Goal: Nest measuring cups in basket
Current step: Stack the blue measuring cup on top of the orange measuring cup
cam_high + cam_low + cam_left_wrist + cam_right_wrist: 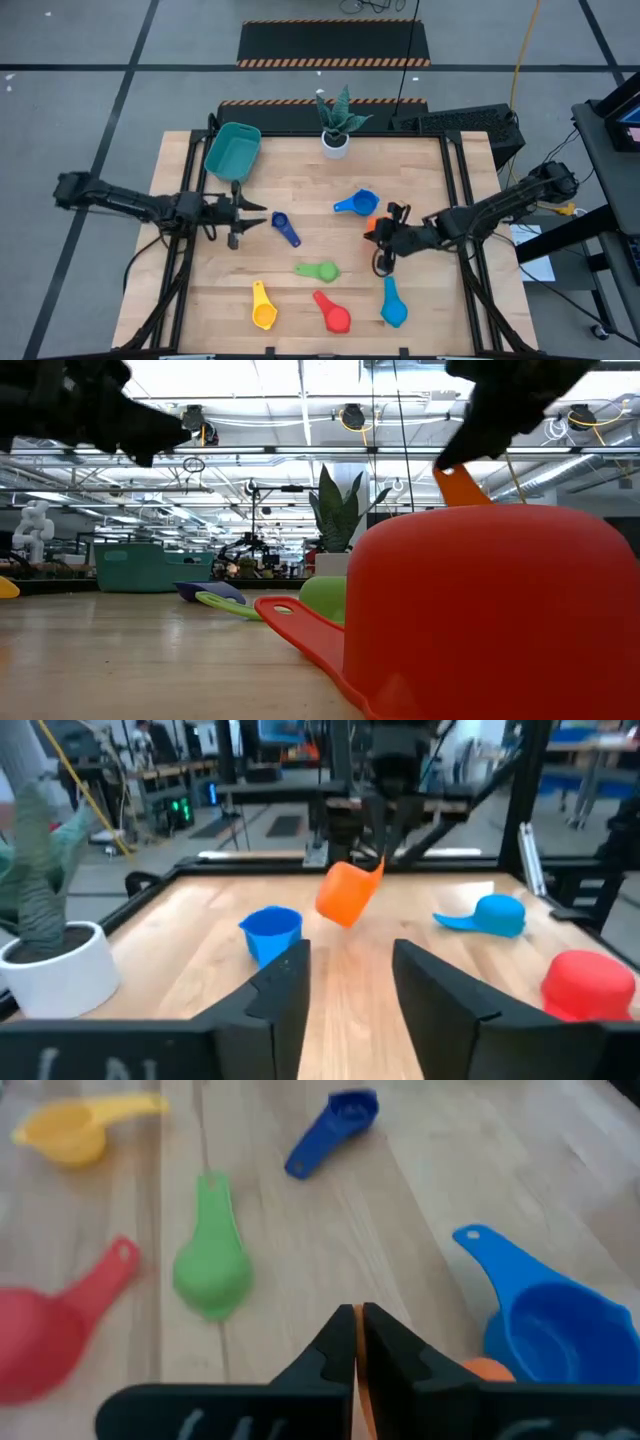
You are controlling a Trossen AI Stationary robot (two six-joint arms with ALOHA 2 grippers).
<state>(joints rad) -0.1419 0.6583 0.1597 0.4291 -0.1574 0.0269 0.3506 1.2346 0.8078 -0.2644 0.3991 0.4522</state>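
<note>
Seen from above: basket (232, 150) empty at the table's far left corner, cups scattered toward the near edge from it. Left gripper (262, 213) just near of basket, parted, holding nothing. Left wrist view reveals orange cup (347, 891) lifted, right gripper (356, 1342) pinched on its handle.

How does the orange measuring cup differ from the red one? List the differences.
The orange measuring cup hangs tilted above the table, its handle pinched in the right end effector; the red measuring cup lies free on the wood. The red one rests mouth down; the orange one's bowl hangs sideways. Both are round-bowled scoops outside the basket.
</note>
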